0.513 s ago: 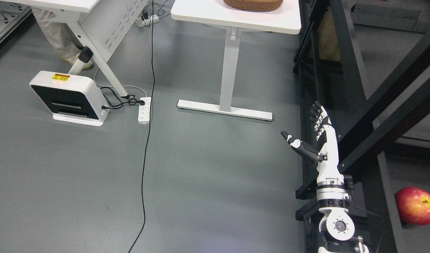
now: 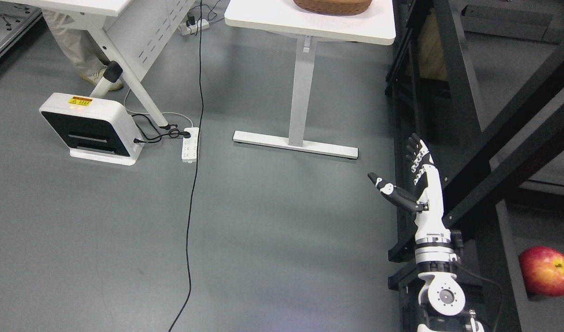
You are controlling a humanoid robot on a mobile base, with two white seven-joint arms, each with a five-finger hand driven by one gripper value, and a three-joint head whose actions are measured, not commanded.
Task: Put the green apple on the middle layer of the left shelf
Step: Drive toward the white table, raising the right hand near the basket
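No green apple shows in the head view. A red apple lies on a grey shelf layer at the lower right edge. My right hand rises from the bottom right, fingers straight and thumb spread, open and empty, just left of the black shelf frame. The hand is apart from the red apple, up and to its left. My left arm is out of view.
A white table with a wicker basket stands at the top middle, its foot on the floor. A white box unit, a power strip and a black cable lie at the left. A person's legs show at the top left.
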